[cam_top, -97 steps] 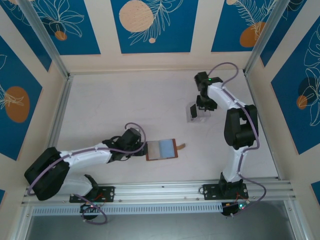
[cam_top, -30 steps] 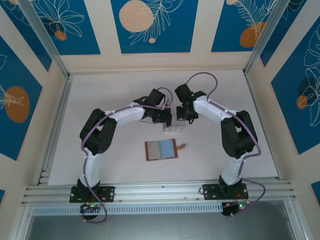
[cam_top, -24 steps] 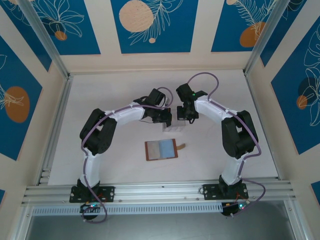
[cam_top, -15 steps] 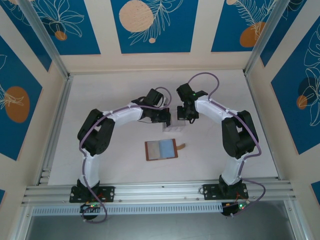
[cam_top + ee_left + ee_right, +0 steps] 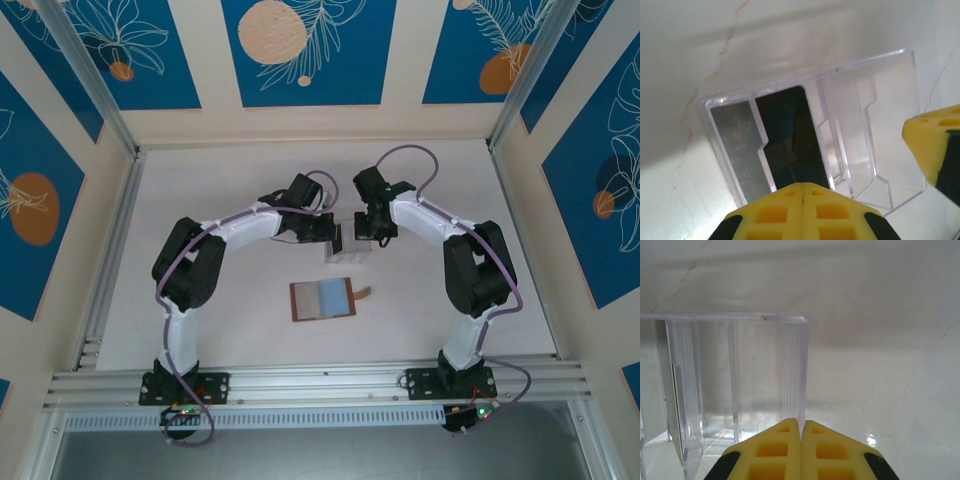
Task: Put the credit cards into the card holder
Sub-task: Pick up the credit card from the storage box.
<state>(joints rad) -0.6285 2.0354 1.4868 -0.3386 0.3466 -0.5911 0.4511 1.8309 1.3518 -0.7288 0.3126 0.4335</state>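
The card holder (image 5: 322, 298) lies open and flat on the table, its snap tab (image 5: 365, 293) pointing right. Behind it stands a clear plastic tray (image 5: 350, 252) with my two grippers at its ends. In the left wrist view a black credit card (image 5: 790, 135) and a grey one (image 5: 735, 145) sit in the tray's slots (image 5: 880, 125). My left gripper (image 5: 803, 185) is shut, its tips over the black card's near end; whether they touch it I cannot tell. My right gripper (image 5: 801, 421) is shut on the tray's end wall (image 5: 792, 365).
The white table (image 5: 220, 190) has metal rails along its left and near edges. Patterned walls close in the back and sides. The right gripper's yellow finger (image 5: 935, 150) shows beside the tray in the left wrist view.
Three seconds ago the left gripper lay by the card holder and the tray stood further right. Over the last second the left wrist edged slightly left; the right arm stayed still.
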